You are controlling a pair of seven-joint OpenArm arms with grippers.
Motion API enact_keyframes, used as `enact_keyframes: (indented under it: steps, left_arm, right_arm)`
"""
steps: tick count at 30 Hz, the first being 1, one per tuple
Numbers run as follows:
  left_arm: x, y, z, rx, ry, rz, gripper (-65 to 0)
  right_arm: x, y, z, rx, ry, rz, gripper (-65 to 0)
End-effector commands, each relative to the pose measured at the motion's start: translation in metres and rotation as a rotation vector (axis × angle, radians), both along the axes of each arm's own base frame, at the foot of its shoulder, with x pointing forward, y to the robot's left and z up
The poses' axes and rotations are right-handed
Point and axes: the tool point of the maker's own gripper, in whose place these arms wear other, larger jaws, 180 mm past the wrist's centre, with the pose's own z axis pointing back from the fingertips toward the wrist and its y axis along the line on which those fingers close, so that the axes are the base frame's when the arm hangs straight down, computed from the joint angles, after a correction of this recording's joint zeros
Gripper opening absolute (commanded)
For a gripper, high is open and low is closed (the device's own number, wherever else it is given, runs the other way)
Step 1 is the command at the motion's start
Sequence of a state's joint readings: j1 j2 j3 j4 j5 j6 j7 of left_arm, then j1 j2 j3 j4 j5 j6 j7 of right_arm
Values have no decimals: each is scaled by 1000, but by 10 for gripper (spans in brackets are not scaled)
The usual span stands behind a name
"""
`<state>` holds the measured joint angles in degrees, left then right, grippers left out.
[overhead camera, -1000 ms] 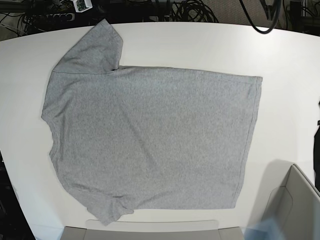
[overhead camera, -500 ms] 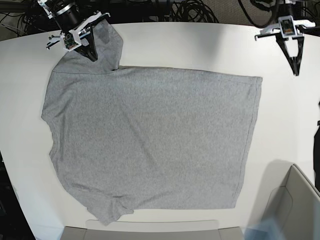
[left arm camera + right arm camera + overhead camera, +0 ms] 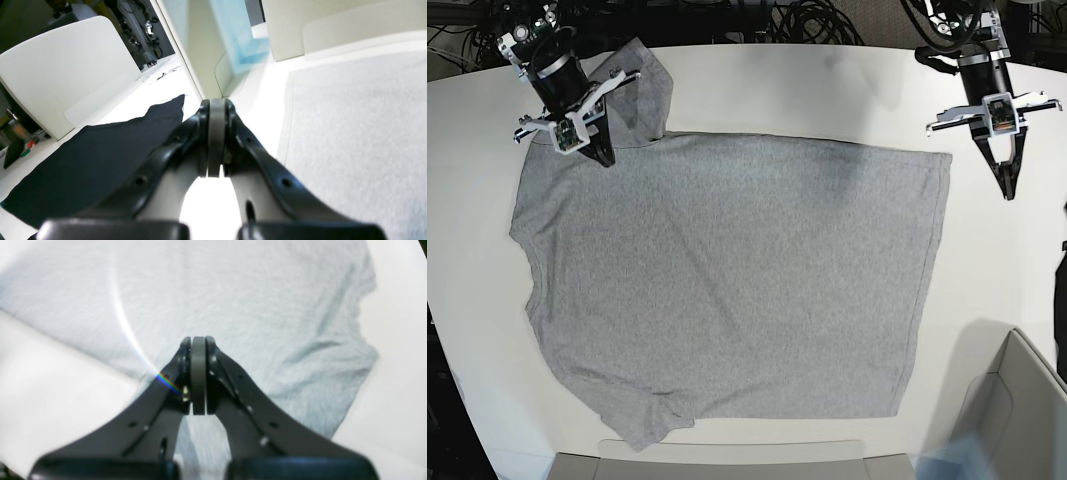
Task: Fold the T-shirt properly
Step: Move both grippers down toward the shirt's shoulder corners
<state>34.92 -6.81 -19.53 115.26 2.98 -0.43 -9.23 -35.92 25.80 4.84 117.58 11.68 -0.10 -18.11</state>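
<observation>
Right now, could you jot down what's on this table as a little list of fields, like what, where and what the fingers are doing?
garment: grey T-shirt, spread flat, plain side up
surface: white table
right gripper: fingers shut, empty, over the shirt's far sleeve
left gripper: fingers shut, empty, over bare table beside the hem
other cloth: dark fabric at the table's edge
folding: not started

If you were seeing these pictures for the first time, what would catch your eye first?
A grey T-shirt lies spread flat across the white table. The right gripper, shut, hangs over its far sleeve, while the left gripper, shut too, hovers over bare table beside the hem.
</observation>
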Motion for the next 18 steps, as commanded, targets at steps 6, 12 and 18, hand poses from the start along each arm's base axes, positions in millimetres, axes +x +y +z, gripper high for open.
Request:
enact_keyframes:
  steps: [6, 12, 18]
  left_arm:
    - [3, -11, 8, 11, -32, -41, -602]
    - [4, -14, 1, -13, -7, -42, -372]
    - [13, -20, -14, -10, 99, -88, -317]
  right_arm:
    - [20, 4, 7, 18, 8, -48, -647]
    - [19, 11, 9, 125, 17, -92, -528]
    - [14, -24, 25, 449, 58, -264, -352]
